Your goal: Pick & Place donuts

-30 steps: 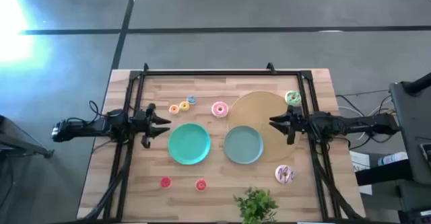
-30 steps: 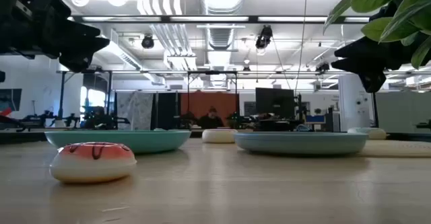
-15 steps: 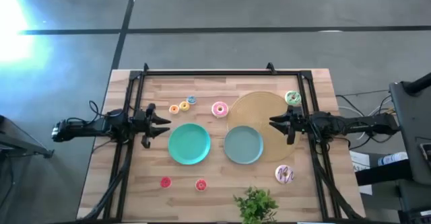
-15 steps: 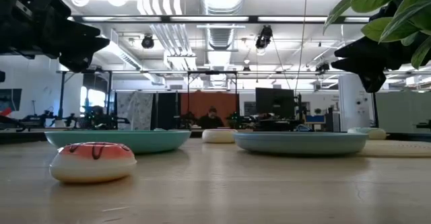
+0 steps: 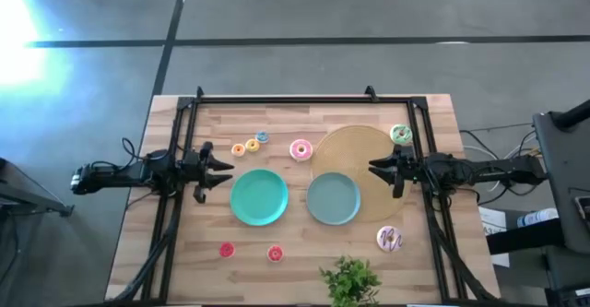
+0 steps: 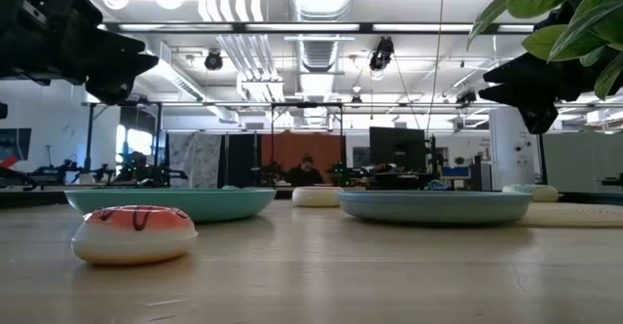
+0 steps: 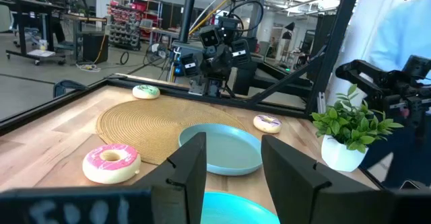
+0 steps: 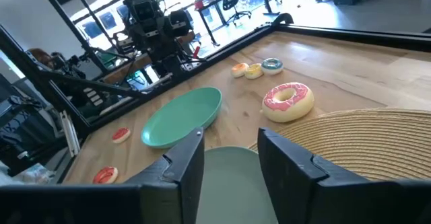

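Green donut (image 6: 519, 189) half hidden behind plate (image 6: 435, 205).

Left gripper (image 5: 224, 170) and right gripper (image 5: 375, 171) hover level, jaws parted.

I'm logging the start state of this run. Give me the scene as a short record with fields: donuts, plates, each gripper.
large donuts: pink donut on bare wood; green donut by the tan disc; white donut near the plant
plates: green plate, blue plate, both without donuts
left gripper: open, beside the green plate
right gripper: open, over the tan disc
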### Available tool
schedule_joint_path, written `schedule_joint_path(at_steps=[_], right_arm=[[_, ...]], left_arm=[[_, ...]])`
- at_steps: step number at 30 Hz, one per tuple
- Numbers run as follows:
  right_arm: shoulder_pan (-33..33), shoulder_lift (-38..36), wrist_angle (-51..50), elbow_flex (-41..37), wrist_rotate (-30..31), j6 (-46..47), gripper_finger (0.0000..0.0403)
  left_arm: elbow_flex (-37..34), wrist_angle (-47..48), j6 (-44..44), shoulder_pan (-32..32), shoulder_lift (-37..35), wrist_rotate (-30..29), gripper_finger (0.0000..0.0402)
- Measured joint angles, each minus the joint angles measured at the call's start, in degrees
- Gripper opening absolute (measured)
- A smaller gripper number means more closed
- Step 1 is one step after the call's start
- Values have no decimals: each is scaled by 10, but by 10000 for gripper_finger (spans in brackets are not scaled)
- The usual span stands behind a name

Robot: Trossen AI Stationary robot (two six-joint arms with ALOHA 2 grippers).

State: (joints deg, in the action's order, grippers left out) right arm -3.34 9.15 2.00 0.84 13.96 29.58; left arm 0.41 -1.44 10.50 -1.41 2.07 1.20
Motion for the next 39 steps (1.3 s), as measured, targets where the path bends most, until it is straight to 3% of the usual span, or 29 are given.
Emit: schedule_joint_path(at_steps=[6, 18, 27, 39], right_arm=[[0, 0, 4, 0, 3, 9, 124], [0, 0, 2, 0, 6, 265, 132], [0, -1, 4, 0, 28, 238, 125], [0, 3, 74, 0, 42, 406, 121]], left_arm=[[0, 0, 0, 0, 0, 0, 117], [0, 0, 0, 0, 0, 0, 117], [0, 0, 0, 0, 0, 0, 117], [0, 1, 0, 0, 0, 0, 117]])
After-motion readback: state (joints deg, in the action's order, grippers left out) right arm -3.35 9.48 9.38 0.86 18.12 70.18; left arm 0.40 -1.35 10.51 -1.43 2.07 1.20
